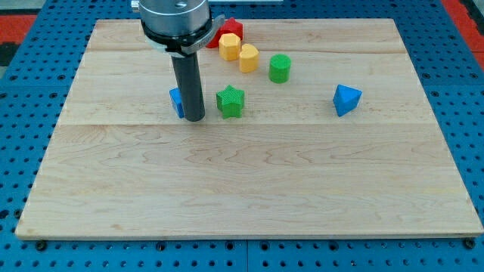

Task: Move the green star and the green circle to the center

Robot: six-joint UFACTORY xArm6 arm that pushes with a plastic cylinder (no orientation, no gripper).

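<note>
A blue block (176, 101) is peeking out left of my tip (194, 119), which is grasping nothing and standing just left of the green star (230, 101), while yellow blocks (239, 52), a red block (229, 30), the green circle (280, 68) and a blue block (346, 99) are lying rightward.

The pale wooden board (249, 196) shows smooth grain, the green star (230, 101) looks ridged and matt.

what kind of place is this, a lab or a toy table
Most likely a robotics lab bench: a pale wooden board lies on a blue perforated metal table, small coloured plastic blocks such as the green star block sit on it, and my tip rests just left of that star.
</note>
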